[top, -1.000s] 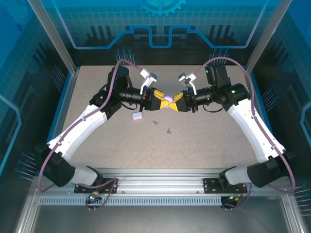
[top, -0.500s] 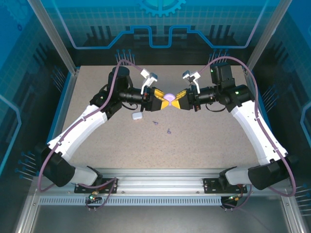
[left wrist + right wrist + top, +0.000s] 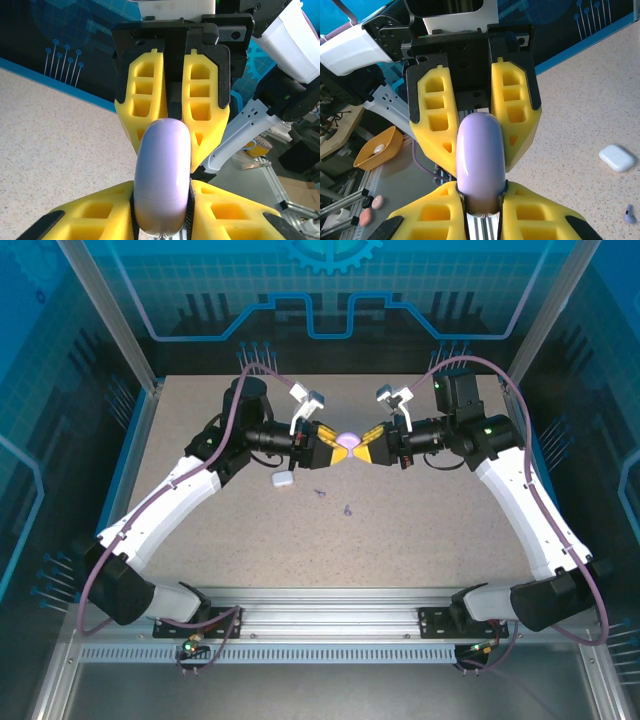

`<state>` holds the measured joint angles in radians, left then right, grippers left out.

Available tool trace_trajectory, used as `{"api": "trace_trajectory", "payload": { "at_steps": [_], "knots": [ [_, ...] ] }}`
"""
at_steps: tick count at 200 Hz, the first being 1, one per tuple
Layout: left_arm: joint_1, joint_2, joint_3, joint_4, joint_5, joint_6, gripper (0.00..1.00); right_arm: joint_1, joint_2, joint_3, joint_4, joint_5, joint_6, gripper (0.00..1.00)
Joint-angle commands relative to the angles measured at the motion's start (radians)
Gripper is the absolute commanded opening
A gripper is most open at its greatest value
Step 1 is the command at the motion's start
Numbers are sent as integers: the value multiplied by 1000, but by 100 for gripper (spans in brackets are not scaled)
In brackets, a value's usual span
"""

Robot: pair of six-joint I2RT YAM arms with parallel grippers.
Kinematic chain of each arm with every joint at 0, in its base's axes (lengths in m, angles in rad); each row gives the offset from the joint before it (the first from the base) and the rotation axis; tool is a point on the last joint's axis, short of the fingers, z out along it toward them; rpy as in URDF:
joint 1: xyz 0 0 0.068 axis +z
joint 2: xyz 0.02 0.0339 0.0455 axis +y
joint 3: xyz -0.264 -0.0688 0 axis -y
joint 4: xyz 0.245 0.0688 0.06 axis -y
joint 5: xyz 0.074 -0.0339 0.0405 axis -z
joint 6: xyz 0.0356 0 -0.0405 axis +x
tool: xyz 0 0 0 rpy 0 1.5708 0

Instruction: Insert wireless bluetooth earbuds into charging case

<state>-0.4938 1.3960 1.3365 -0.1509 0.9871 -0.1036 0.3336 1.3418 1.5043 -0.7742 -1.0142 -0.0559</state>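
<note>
— While the left arm (image 3: 180, 495) and the right arm (image 3: 520, 490) reach inward above the table (image 3: 430, 540), in what condition are the tools?

— Left gripper (image 3: 337, 448): clenched on the lavender disc (image 3: 349, 440). Right gripper (image 3: 362, 447): clenched on the same disc from the opposite side. The yellow fingers (image 3: 85, 212) of both meet nose to nose, raised off the table toward its rear centre.

— How does the disc sit between them?

— Edge-on in both wrist views (a rounded, glossy rim faces each camera). Its near end is pinched between the viewing gripper's own fingers; its far end lies between the fingers of the opposing gripper.

— Locate the task items.

— Charging case (image 3: 282, 480): lying flat on the table, lid closed, close under the left arm's wrist, apart from both grippers. Earbuds (image 3: 347, 509): two tiny lavender pieces on the bare table, on the base side of the grippers. One lies just right of the case; the other lies further right and nearer the bases. Both are outside the case.
</note>
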Motion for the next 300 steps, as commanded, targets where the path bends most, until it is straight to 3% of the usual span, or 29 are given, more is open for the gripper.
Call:
{"api": "trace_trajectory", "payload": {
  "at_steps": [1, 16, 42, 64, 92, 149, 300],
  "knots": [
    [-14, 23, 44, -17, 31, 1, 18, 13, 0, 3, 25, -41, 12, 14],
    [-13, 32, 53, -24, 36, -2, 8, 17, 4, 6, 23, -30, 14, 14],
    [-13, 31, 56, -29, 35, 3, 6, 19, 5, 8, 10, -5, 10, 14],
    [-13, 28, 56, -37, 27, 7, 5, 16, -6, 4, -1, 25, 5, 20],
    [-13, 31, 56, -30, 26, -4, 10, 14, -19, -2, -3, 41, 11, 21],
    [-15, 28, 56, 6, 41, -39, 18, 56, -2, 9, 2, 29, 13, 6],
    [-26, 32, 58, 24, 42, -54, 25, 76, 12, -3, 71, 56, 71, 5]
  ]
}}
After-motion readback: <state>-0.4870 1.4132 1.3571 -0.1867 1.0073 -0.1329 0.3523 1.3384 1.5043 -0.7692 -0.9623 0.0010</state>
